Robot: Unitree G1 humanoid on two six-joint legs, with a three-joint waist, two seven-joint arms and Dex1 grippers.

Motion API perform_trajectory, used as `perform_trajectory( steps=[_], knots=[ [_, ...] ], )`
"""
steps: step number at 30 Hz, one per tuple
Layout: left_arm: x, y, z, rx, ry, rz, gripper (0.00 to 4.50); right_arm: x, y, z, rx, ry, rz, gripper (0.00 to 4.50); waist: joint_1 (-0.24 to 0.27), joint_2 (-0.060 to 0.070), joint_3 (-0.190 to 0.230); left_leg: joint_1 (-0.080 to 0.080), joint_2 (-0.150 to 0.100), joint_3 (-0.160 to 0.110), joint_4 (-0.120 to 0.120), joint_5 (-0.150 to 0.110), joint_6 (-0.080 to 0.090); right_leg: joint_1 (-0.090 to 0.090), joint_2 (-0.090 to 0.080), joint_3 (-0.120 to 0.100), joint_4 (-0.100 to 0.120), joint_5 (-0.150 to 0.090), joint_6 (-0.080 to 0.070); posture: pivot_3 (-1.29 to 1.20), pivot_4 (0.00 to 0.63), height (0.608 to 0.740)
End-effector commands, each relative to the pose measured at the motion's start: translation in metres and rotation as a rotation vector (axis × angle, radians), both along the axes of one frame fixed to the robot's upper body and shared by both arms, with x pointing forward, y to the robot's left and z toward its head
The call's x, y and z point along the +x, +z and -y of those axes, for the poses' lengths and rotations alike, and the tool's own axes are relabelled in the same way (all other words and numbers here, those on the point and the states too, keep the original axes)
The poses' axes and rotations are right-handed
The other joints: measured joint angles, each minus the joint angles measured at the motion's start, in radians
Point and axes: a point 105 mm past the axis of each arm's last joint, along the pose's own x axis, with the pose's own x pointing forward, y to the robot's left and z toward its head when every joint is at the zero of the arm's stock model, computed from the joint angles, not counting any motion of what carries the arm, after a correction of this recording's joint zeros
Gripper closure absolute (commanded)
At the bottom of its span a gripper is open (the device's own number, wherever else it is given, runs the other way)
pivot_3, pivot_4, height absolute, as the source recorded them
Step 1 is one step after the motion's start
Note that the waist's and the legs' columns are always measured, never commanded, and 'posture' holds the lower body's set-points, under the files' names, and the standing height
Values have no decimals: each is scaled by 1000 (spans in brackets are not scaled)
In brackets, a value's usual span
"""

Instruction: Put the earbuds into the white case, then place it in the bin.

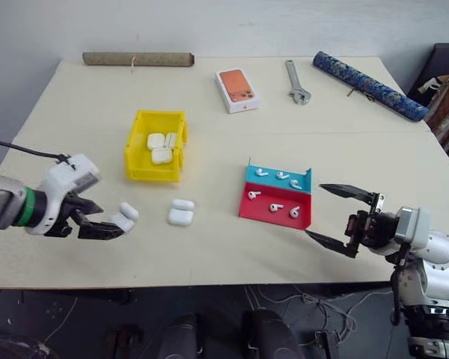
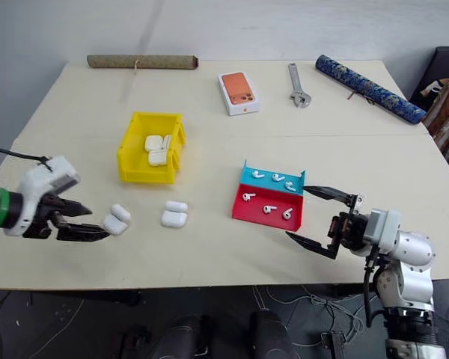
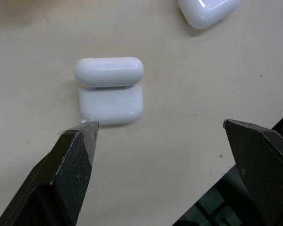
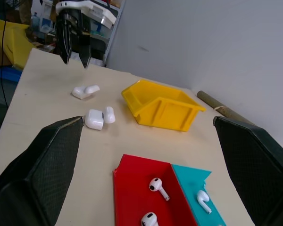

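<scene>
Several white earbuds [image 1: 275, 207] lie in a red-and-blue stepped tray [image 1: 248, 209] right of centre. Two white cases lie on the table with lids flipped open: one [image 1: 123, 217] just past my left gripper's [image 1: 105, 221] tips, the other [image 1: 181, 212] a little to its right. In the left wrist view the near case [image 3: 111, 92] lies just beyond the open fingers [image 3: 70, 174], untouched. The yellow bin [image 1: 153, 173] holds three more white cases. My right gripper [image 1: 314, 210] hangs open and empty right of the tray, pointing left.
A white phone box with an orange top [image 1: 237, 90], a wrench [image 1: 297, 82], a blue roll [image 1: 368, 84] and a brown roll [image 1: 138, 58] lie along the far side. The table's front edge runs just below both grippers.
</scene>
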Motion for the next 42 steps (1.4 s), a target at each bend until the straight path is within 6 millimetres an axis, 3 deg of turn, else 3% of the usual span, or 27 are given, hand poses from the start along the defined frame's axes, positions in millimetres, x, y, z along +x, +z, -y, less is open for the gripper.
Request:
perform_trajectory(
  steps=[1,4,10,17,29,37,42],
  knots=[
    [5,3,-3,59,19,9,35,-11,9,-8,9,27,64,0,1,0,0,0,0,0,0,0,0,0,0,0,0,0,0,0,150,740],
    [4,-3,2,70,0,-20,35,-15,9,-10,13,27,71,0,1,0,0,0,0,0,1,0,1,1,0,1,0,0,0,0,150,740],
    [18,-21,-11,171,38,14,35,-16,10,-12,26,15,78,0,2,0,0,0,0,0,2,1,1,1,0,1,0,0,0,0,150,740],
    [24,-36,-3,173,20,-1,35,-10,18,-25,29,22,88,0,2,-1,0,0,0,0,3,2,1,1,0,1,1,0,0,0,150,740],
    [42,-50,-8,200,74,45,35,-6,21,-26,23,12,84,0,3,-1,0,0,0,0,4,2,1,1,-1,1,2,0,0,0,150,740],
    [43,-57,-4,182,89,28,35,-7,21,-23,22,5,84,0,8,0,0,2,-1,-1,4,4,1,2,-1,1,4,0,0,0,150,740],
    [45,-58,-8,186,102,48,1248,-7,20,-22,23,0,84,0,8,0,0,2,-1,-1,4,4,1,2,-1,1,4,0,0,0,150,740]
  ],
)
